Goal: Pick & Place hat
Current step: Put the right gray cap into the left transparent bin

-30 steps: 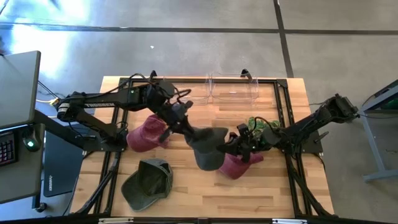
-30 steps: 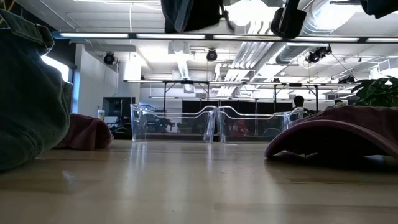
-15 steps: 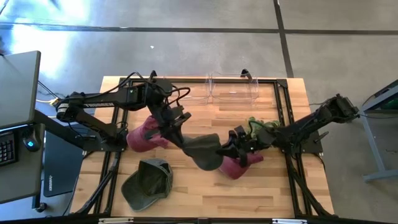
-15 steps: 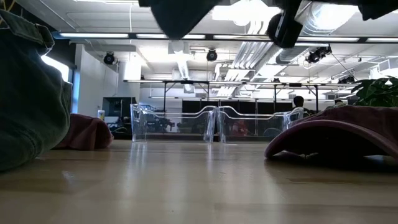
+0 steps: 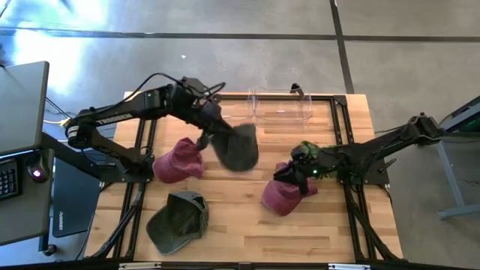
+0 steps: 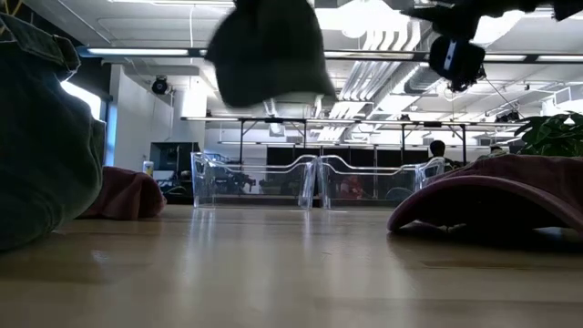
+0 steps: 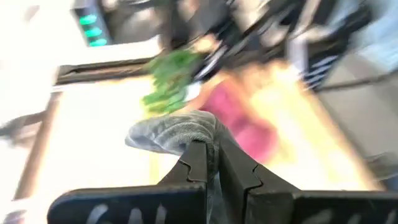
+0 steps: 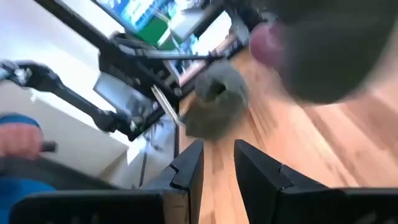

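Reaching over mid-table, left tool dangles gray hat.

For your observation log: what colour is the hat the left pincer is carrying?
Dark grey hat, shut in the left pincer; the high view shows it best.

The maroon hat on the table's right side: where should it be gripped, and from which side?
Grip the maroon hat by its rim, coming from the front edge of the table. In the low view that rim arches up off the surface, leaving a gap one finger could probably slip under; the crown is a broad soft dome. The open right end effector is nearest.
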Tool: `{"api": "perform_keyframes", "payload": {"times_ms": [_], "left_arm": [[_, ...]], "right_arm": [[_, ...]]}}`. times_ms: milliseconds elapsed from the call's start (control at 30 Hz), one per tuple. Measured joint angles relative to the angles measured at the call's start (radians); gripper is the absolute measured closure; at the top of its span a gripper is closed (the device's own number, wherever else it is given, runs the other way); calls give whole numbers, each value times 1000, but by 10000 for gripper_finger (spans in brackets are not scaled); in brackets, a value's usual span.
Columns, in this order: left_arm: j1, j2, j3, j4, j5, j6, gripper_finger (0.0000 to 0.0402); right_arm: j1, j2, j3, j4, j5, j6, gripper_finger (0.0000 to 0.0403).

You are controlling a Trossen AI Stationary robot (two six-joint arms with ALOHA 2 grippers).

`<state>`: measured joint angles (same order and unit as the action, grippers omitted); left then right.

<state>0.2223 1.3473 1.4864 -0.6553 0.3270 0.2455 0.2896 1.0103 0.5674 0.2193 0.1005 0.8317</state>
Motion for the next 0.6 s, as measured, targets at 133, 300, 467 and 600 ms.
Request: {"api": "perform_keyframes", "payload": {"times_ms": [133, 300, 467, 600], "left_arm": [[-36, 44, -9, -77, -71, 37, 398], [-165, 121, -121, -85, -60, 39, 398], [-287, 238, -257, 59, -68, 21, 397], [-342, 335, -270, 169, -63, -61, 377]], "right_arm": [[21, -57, 0, -22, 73, -8, 331], [43, -83, 1, -21, 118, -28, 345], [48, -77, 1, -21, 117, -24, 358], [48, -70, 1, -24, 102, -21, 367]]}}
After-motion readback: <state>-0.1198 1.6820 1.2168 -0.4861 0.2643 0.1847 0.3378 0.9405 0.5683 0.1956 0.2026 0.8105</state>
